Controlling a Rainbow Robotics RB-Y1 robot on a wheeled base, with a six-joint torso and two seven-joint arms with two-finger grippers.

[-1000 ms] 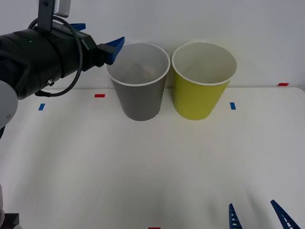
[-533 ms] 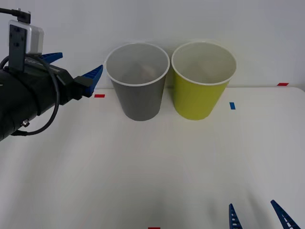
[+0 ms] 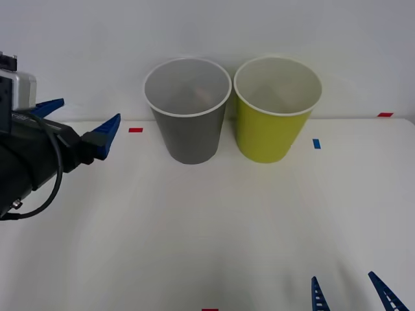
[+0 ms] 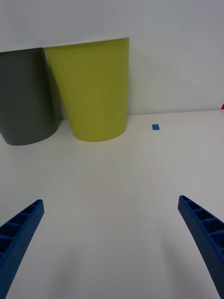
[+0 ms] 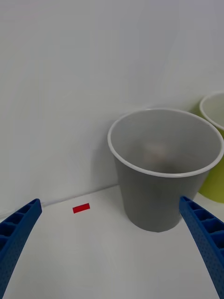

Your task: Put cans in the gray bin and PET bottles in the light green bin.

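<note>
A white table (image 3: 207, 227) spreads across the scene, meeting a plain white wall (image 3: 207, 26) at its far edge. Small tape marks lie flat on the tabletop: a red tape mark (image 3: 135, 130) at far left, a blue tape mark (image 3: 316, 143) toward far right, and another red tape mark (image 3: 385, 115) at the far right corner by the wall. A further red mark (image 3: 209, 310) sits at the near edge, in the middle.
</note>
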